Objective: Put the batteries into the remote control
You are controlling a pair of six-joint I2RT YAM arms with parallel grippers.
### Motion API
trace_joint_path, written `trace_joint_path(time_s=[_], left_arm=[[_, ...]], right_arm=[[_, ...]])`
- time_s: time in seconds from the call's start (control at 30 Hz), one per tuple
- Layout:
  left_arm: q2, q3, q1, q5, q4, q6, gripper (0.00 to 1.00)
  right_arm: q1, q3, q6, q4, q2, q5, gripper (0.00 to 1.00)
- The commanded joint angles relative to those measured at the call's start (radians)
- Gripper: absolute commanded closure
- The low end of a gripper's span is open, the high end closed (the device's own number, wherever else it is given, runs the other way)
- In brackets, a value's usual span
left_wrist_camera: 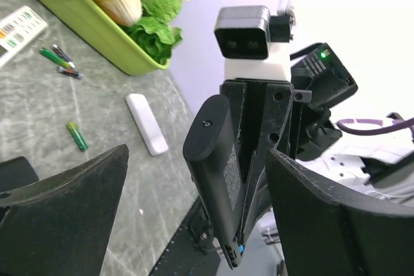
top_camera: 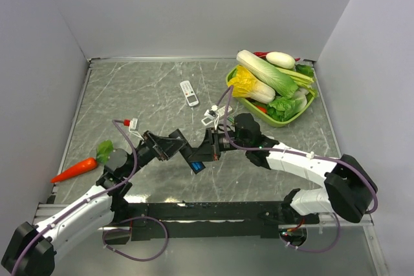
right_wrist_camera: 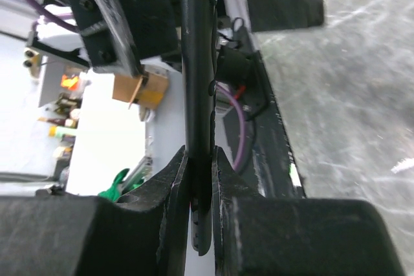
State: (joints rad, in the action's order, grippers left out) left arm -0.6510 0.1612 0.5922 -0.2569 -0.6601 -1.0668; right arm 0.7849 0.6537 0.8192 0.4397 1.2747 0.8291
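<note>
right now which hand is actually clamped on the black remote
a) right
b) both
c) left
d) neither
a: the right hand pinches the black remote edge-on between its fingers, while the left hand stands open with a gap on either side of it.

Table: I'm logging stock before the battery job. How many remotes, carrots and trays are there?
Remotes: 3, black remote and two white remotes
Carrot: 1
Tray: 1
Total: 5
</note>
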Motion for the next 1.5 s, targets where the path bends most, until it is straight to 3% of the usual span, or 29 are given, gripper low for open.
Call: trace_joint_path(time_s=[0.0, 0.07, 0.23, 0.33, 0.37, 0.4, 0.47, 0.5, 0.53, 0.6, 0.7, 0.83, 0.9, 1.17, 1.47], left_arm=[[0.017, -0.025, -0.006, -0.044, -0.136, -0.059, 0.13], [0.034, -0.040, -0.005, -0.030, -0.150, -0.070, 0.17], [0.109, -0.035, -0.005, 0.014, -0.085, -0.065, 0.42], [0.139, -0.026, -0.005, 0.038, -0.041, -0.055, 0.68], [0.145, -0.022, -0.005, 0.045, -0.026, -0.052, 0.79], [0.145, -0.017, -0.005, 0.051, 0.008, -0.047, 0.83], [0.154, 0.003, -0.005, 0.083, 0.054, -0.029, 0.92], [0.157, 0.011, -0.005, 0.099, 0.112, -0.022, 0.95], [0.160, 0.030, -0.005, 0.117, 0.150, -0.004, 0.98], [0.171, 0.058, -0.005, 0.198, 0.236, 0.022, 0.99], [0.182, 0.128, -0.005, 0.339, 0.448, 0.053, 0.99], [0.195, 0.161, -0.006, 0.510, 0.727, 0.013, 0.99], [0.206, 0.159, -0.006, 0.576, 0.784, -0.010, 0.99], [0.329, 0.164, -0.006, 0.674, 1.000, -0.024, 0.99], [0.471, 0.155, -0.006, 0.656, 1.073, -0.035, 0.99]], right_arm=[[0.027, 0.060, 0.064, 0.149, 0.034, 0.027, 1.00], [0.033, 0.058, 0.087, 0.172, 0.048, 0.030, 1.00], [0.039, 0.050, 0.118, 0.206, 0.066, 0.031, 1.00], [0.042, 0.052, 0.127, 0.212, 0.078, 0.034, 0.99], [0.040, 0.055, 0.127, 0.208, 0.083, 0.038, 0.94], [0.042, 0.058, 0.120, 0.203, 0.086, 0.036, 0.82], [0.040, 0.083, 0.100, 0.145, 0.086, 0.028, 0.72], [0.039, 0.095, 0.060, 0.116, 0.086, 0.025, 0.59], [0.039, 0.125, 0.035, 0.035, 0.084, 0.021, 0.53], [0.027, 0.161, -0.053, -0.066, 0.080, -0.027, 0.39], [0.011, 0.245, -0.203, -0.319, 0.071, -0.178, 0.28], [0.007, 0.360, -0.347, -0.567, 0.121, -0.402, 0.23], [0.007, 0.403, -0.400, -0.660, 0.169, -0.474, 0.21], [0.016, 0.622, -0.477, -0.766, 0.481, -0.542, 0.15], [0.027, 0.816, -0.535, -0.822, 0.715, -0.519, 0.16]])
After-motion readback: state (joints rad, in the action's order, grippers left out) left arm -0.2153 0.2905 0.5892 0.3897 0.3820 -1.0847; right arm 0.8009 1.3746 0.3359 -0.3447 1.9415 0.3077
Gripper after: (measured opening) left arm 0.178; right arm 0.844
